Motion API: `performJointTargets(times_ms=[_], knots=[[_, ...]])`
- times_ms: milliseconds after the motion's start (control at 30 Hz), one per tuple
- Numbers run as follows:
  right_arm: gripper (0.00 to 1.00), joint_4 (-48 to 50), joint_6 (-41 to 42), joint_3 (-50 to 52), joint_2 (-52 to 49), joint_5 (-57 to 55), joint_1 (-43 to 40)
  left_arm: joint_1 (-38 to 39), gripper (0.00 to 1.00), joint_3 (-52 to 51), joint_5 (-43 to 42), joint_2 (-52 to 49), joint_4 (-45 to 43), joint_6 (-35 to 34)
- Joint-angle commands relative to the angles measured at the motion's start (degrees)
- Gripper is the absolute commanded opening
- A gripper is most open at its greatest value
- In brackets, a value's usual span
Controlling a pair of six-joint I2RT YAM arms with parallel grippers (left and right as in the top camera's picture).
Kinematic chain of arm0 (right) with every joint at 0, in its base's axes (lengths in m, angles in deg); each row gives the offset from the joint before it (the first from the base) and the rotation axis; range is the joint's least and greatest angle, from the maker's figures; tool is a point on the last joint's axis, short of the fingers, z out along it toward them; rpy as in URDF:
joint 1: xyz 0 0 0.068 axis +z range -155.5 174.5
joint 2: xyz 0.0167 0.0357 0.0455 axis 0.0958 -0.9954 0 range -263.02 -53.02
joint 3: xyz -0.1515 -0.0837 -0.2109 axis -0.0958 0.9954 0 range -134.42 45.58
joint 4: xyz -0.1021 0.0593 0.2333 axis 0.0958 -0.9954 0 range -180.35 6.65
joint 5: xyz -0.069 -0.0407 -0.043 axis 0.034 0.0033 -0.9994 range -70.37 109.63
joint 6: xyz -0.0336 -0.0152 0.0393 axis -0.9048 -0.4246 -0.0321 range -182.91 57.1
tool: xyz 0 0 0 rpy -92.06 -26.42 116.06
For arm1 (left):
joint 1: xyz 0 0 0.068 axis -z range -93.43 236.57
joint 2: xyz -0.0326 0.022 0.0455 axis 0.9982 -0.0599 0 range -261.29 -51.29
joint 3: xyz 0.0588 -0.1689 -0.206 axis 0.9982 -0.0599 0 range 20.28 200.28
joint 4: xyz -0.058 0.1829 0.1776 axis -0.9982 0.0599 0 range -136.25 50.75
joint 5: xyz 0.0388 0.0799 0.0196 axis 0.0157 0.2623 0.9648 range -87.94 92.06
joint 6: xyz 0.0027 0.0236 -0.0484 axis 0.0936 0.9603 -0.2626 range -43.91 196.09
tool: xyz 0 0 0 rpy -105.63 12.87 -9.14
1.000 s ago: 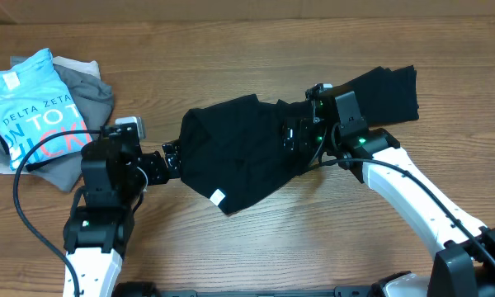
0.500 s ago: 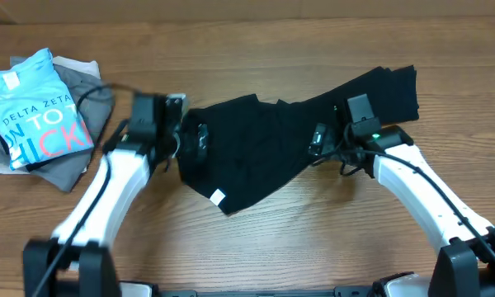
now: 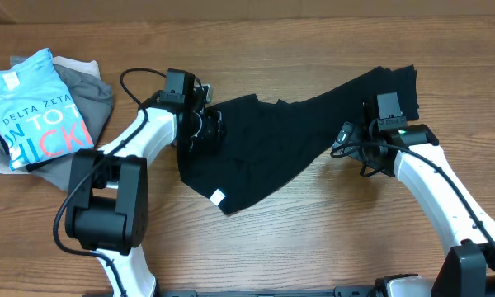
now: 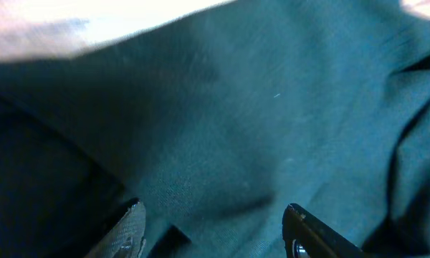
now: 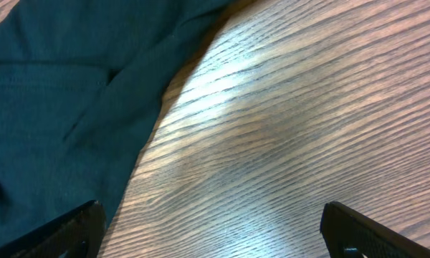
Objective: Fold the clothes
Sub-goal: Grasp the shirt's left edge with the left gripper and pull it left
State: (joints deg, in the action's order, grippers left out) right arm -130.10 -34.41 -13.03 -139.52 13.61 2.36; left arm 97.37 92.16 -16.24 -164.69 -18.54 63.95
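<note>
The black garment [image 3: 272, 144] lies spread across the middle of the wooden table, with a small white tag [image 3: 218, 197] at its near corner and a long part reaching to the back right. My left gripper [image 3: 212, 129] is open over the garment's left part; its wrist view shows fabric [image 4: 236, 129] filling the frame between the fingers [image 4: 211, 229]. My right gripper [image 3: 344, 139] is open just off the garment's right edge, over bare wood [image 5: 287, 143], with the cloth edge [image 5: 64, 107] at its left finger.
A light blue tee with lettering [image 3: 35, 107] lies on grey garments [image 3: 95, 91] at the back left. The table's back edge runs along the top of the overhead view.
My left arm has swung from the near left up to the garment's back-left part. My right gripper has drawn back to the right, off the garment, and the cloth there has settled flat.
</note>
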Motion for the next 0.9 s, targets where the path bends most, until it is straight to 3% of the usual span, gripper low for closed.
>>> performJointTargets(times_ms=[0, 200, 300, 333, 367, 533, 867], knots=[[1.00, 0.1, 0.0, -0.6, 1.5, -0.6, -0.2, 0.3, 0.65, 1.2, -1.3, -1.0, 0.1, -3.7], [1.00, 0.1, 0.0, -0.6, 1.6, -0.6, -0.2, 1.1, 0.57, 1.2, -1.2, -1.4, -1.6, -5.2], [1.00, 0.0, 0.0, -0.6, 1.6, -0.6, -0.2, 1.7, 0.28, 1.2, -1.0, -1.6, -3.8, -6.1], [1.00, 0.0, 0.0, -0.6, 1.5, -0.6, -0.2, 1.7, 0.09, 1.2, -1.0, -1.6, -4.7, -6.1], [1.00, 0.1, 0.0, -0.6, 1.5, -0.6, -0.2, 1.7, 0.04, 1.2, -1.0, -1.6, -6.3, -6.4], [1.00, 0.1, 0.0, -0.6, 1.5, -0.6, -0.2, 0.4, 0.04, 4.4, -0.3, -0.4, -10.0, -6.3], [1.00, 0.1, 0.0, -0.6, 1.5, -0.6, -0.2, -6.3, 0.04, 23.9, 8.2, 0.0, -7.6, -6.3]])
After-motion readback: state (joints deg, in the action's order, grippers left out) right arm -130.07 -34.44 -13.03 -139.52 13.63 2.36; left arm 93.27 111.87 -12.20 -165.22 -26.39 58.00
